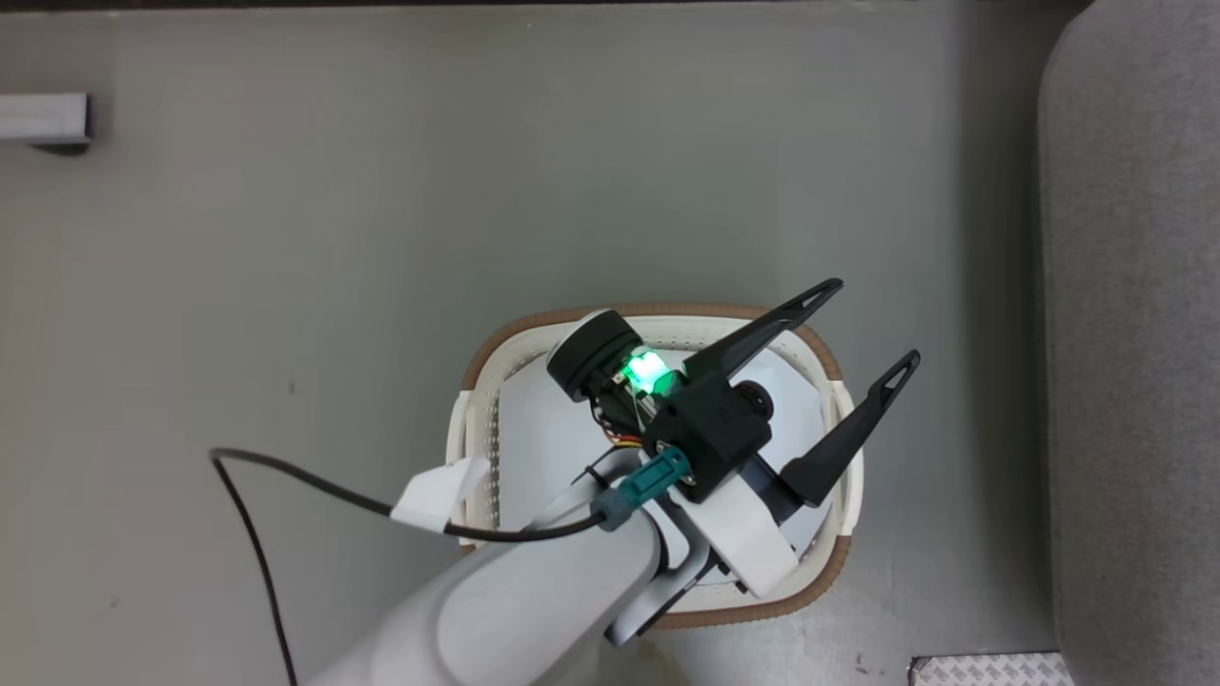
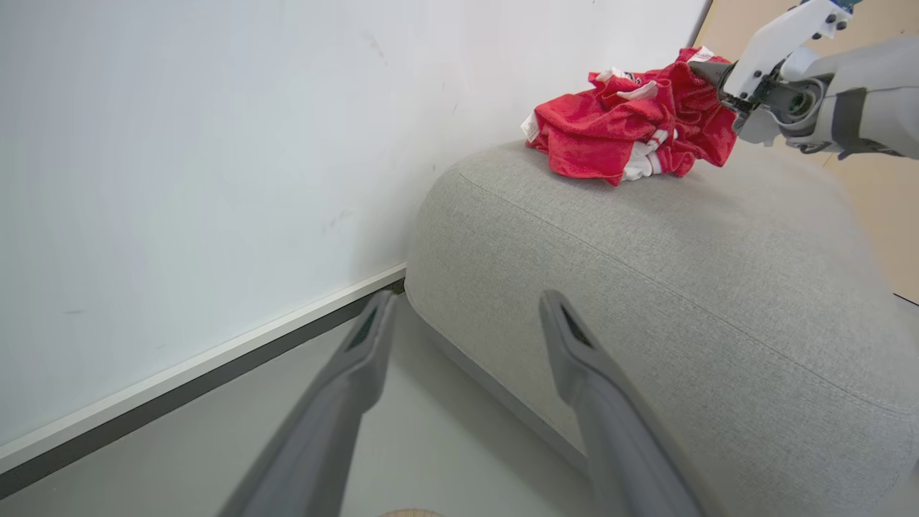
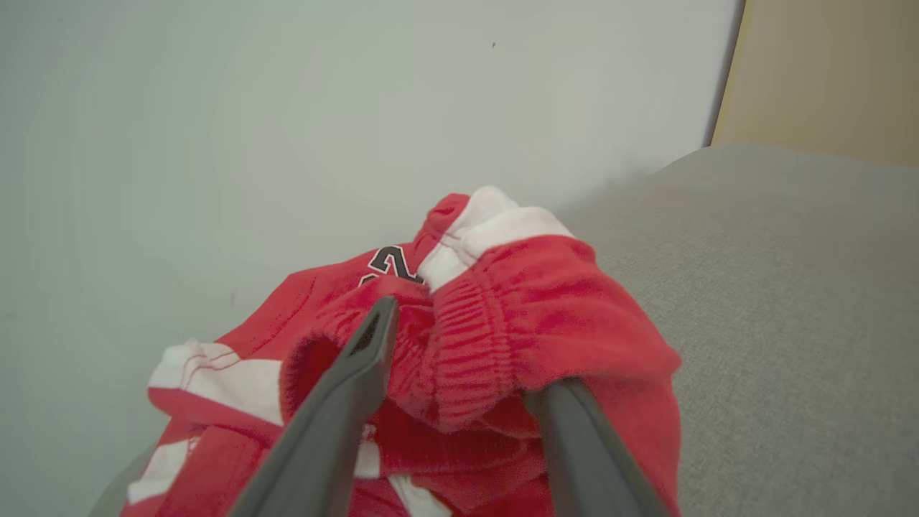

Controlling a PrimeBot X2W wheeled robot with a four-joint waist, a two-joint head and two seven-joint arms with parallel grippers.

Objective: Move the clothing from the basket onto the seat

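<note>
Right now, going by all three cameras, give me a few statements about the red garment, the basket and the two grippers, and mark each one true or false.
1. The red garment lies on the grey seat. True.
2. The left gripper is shut on the garment. False: it is open above the laundry basket, holding nothing.
3. The right gripper has garment fabric between its fingers. True.
4. The red garment is in the basket. False: the basket's floor shows white.
5. The seat stands against a white wall. True.

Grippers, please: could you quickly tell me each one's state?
Left gripper: open, holding nothing.
Right gripper: fingers around the bright red soft garment; whether gripping, cannot be told.
</note>
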